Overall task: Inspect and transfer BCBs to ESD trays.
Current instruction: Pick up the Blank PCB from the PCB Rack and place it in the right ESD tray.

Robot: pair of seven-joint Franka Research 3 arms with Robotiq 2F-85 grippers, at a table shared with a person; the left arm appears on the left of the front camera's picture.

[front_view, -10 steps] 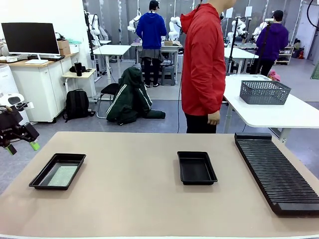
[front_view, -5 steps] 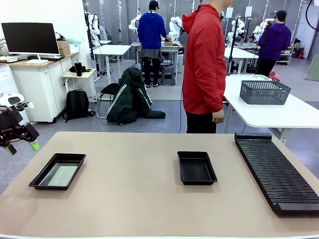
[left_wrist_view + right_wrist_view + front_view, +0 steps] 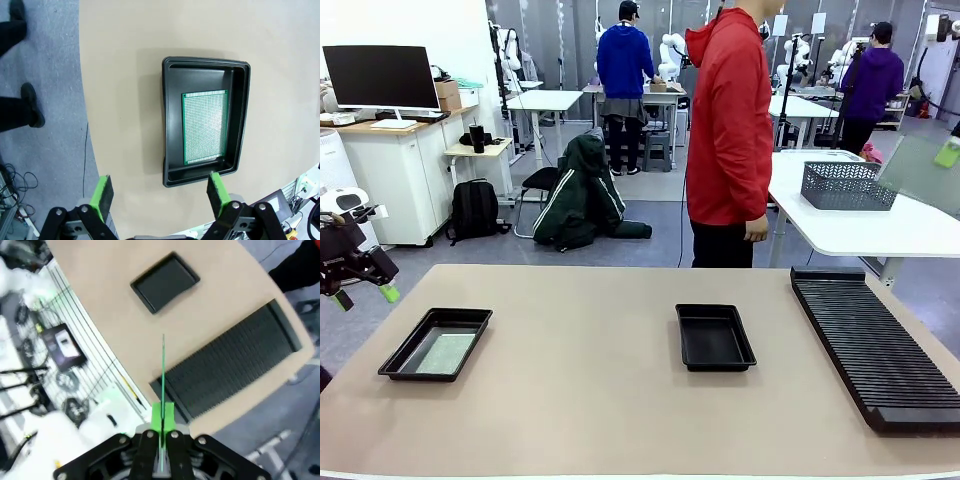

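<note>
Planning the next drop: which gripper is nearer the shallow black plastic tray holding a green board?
Left. Left gripper hangs just outside that tray; right gripper is far across, raised.

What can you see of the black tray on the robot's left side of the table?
The left tray is a shallow black rectangle, plastic-looking, with a raised flared rim and rounded corners. It sits flat on the tan table near its left edge. One green perforated circuit board lies flat on its floor, nearer one long wall, leaving a bare strip along the other. The open left hand is held clear of it.
</note>
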